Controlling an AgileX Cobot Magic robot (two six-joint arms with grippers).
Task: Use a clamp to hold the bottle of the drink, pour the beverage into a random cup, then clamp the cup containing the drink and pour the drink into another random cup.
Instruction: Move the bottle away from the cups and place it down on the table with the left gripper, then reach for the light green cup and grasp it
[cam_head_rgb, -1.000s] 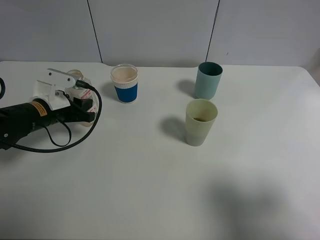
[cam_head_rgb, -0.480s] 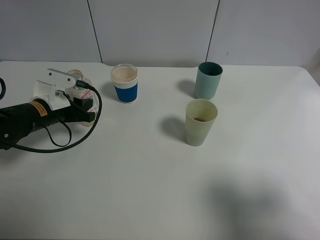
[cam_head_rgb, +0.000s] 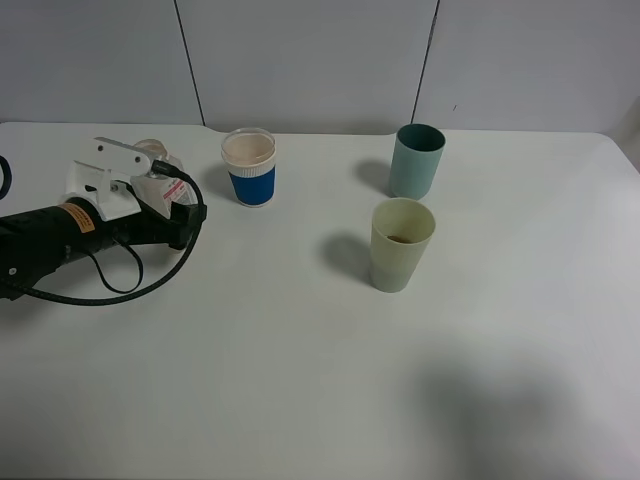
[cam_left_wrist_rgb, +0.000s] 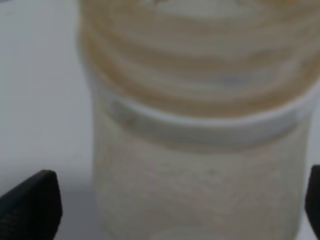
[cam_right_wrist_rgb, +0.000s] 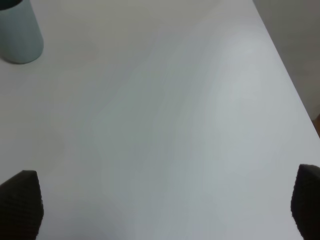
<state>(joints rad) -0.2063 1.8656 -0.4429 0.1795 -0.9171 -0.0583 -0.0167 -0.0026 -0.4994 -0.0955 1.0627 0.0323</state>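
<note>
Translucent bottle (cam_left_wrist_rgb: 200, 165) upright on bench (cam_head_rgb: 300, 380) between left fingers (cam_left_wrist_rgb: 30, 207) — spread, released, gap showing; pour judged done: brown drink (cam_head_rgb: 403, 238) in yellow-green cup (cam_head_rgb: 402, 250), well apart. Right fingers (cam_right_wrist_rgb: 20, 205) spread, empty — free for cup.

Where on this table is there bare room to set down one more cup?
The near half of the table, in front of the yellow-green cup, is bare; also the strip right of the teal cup. Crowded: far left, left gripper around bottle.
</note>
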